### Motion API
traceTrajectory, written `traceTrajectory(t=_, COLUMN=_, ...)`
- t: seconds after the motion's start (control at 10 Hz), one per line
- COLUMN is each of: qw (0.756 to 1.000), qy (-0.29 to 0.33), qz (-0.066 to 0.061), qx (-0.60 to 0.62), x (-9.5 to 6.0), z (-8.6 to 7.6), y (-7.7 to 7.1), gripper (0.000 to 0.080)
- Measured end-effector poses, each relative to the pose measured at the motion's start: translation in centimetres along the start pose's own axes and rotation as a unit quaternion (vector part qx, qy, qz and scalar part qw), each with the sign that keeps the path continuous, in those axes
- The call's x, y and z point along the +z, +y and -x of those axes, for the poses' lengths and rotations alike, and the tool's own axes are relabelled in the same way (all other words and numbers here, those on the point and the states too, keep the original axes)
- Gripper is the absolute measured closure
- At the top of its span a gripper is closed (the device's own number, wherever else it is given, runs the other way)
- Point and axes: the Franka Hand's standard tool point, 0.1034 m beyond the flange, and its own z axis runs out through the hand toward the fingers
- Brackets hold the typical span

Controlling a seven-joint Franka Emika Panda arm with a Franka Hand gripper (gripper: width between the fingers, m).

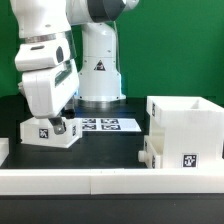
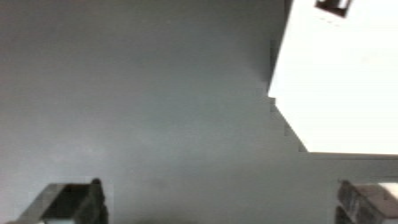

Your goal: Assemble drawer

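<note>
Exterior view's lower left held a tray [image 1: 48, 132] loose on the bench [image 1: 110, 147], apart from the shell [image 1: 188, 125]; the gripper [image 2: 222, 205] hung released; assembly looked about half done.

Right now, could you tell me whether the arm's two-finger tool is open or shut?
Open: the tool shows its dark fingers wide apart, nothing between them.
</note>
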Motion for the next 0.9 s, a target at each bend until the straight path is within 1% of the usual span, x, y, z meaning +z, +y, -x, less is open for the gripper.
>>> traceTrajectory(t=0.1, qw=1.0, qy=0.001, qz=0.0, qx=0.009, x=0.0, z=0.0, y=0.0, gripper=0.0151)
traceTrajectory(t=0.3, qw=0.997, qy=0.001, qz=-0.001, qx=0.078, x=0.1, z=-0.1, y=0.0, gripper=0.0151)
traceTrajectory(t=0.7, qw=0.976, qy=0.002, qz=-0.001, qx=0.216, x=0.1, z=-0.1, y=-0.1, gripper=0.0151)
traceTrajectory(t=0.8, qw=0.968, qy=0.004, qz=0.011, qx=0.251, x=-0.1, z=0.3, y=-0.4, gripper=0.0151)
traceTrajectory(t=0.9, qw=0.955, qy=0.006, qz=0.017, qx=0.297, x=-0.3, z=0.8, y=-1.1, gripper=0.0151)
